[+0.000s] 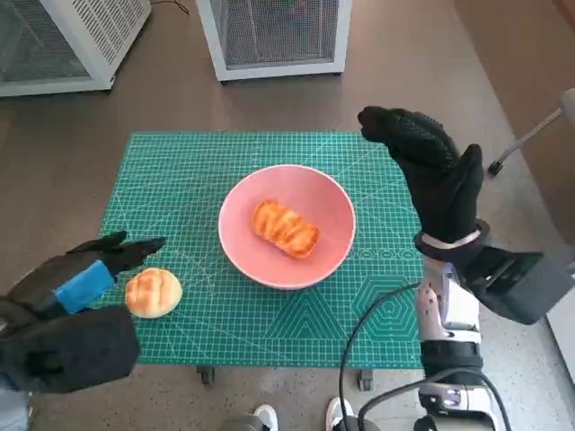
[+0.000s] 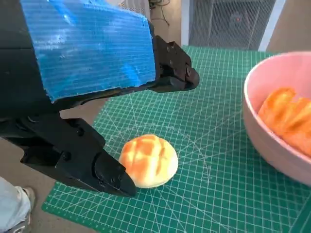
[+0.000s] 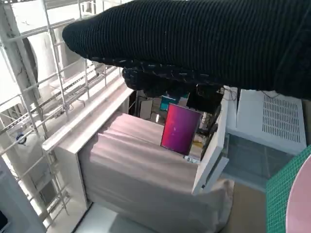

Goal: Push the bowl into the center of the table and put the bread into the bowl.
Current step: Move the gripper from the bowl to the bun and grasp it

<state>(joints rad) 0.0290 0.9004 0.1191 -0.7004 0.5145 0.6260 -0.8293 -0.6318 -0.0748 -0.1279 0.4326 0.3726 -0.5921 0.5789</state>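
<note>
Head view, lower left: left hand [image 1: 76,283], blue tape on its back, fingers [image 2: 104,172] spread wide above and just left of a round bun [image 1: 153,293], not yet around it; holds nothing. In the left wrist view one finger tip overlaps the bun's edge in view, the other finger [image 2: 175,73] is well apart from it; actual contact can't be told. Bun lies on the green mat [image 1: 180,180] near its lower left corner, well apart from the bowl. Center of frame: pink bowl [image 1: 334,241] about mid-mat on the table, with a long glazed bread [image 1: 285,228] inside, lying tilted. Upper left and top: white mesh cabinets [image 1: 274,31] on the brown floor. Right: right hand [image 1: 431,175] in black glove raised near the mat's upper right corner, just right of the bowl, not touching it, fingers loosely extended, holding nothing. Bottom: shoe tips [image 1: 301,416] of a person by the table edge.
</note>
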